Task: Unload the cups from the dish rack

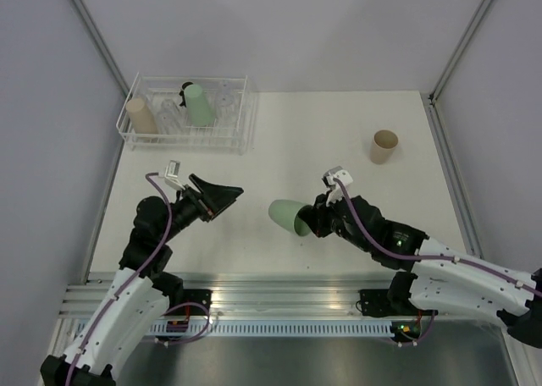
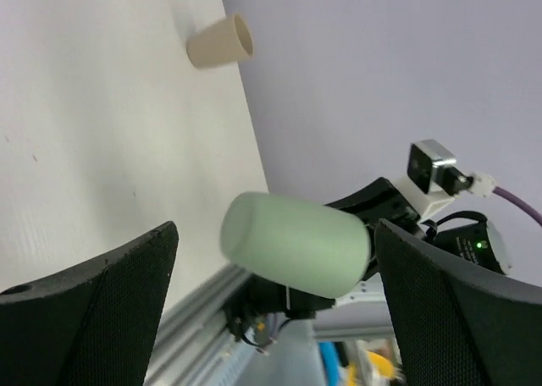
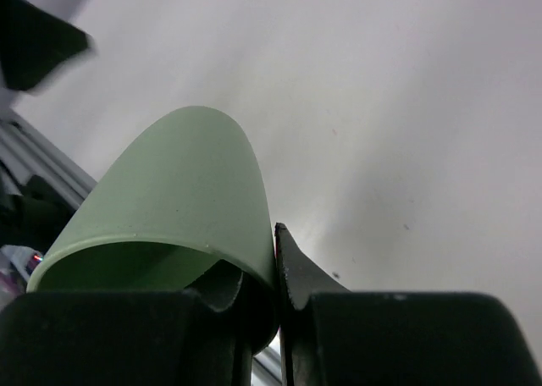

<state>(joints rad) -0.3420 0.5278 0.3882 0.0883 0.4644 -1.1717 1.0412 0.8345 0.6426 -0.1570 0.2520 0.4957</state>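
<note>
Clamped the mint cup (image 1: 286, 215) by its rim at frame centre in the right gripper (image 1: 308, 225), held the left gripper (image 1: 227, 204) wide open and empty to its left, below the dish rack (image 1: 229, 146) at upper left; risked the cup pivoting loose, judging by so shallow a bite.

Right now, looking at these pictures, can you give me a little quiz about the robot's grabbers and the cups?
1. True or false: the left gripper is holding a cup.
2. Pick one: what colour is the cup that the right gripper grips? A) tan B) mint green C) clear
3. Fill the gap: the tan cup standing alone on the table is on the ___ arm's side.

Key:
1. False. It is open and empty.
2. B. The mint green cup is pinched at its rim, one finger inside and one outside.
3. Right.
</note>
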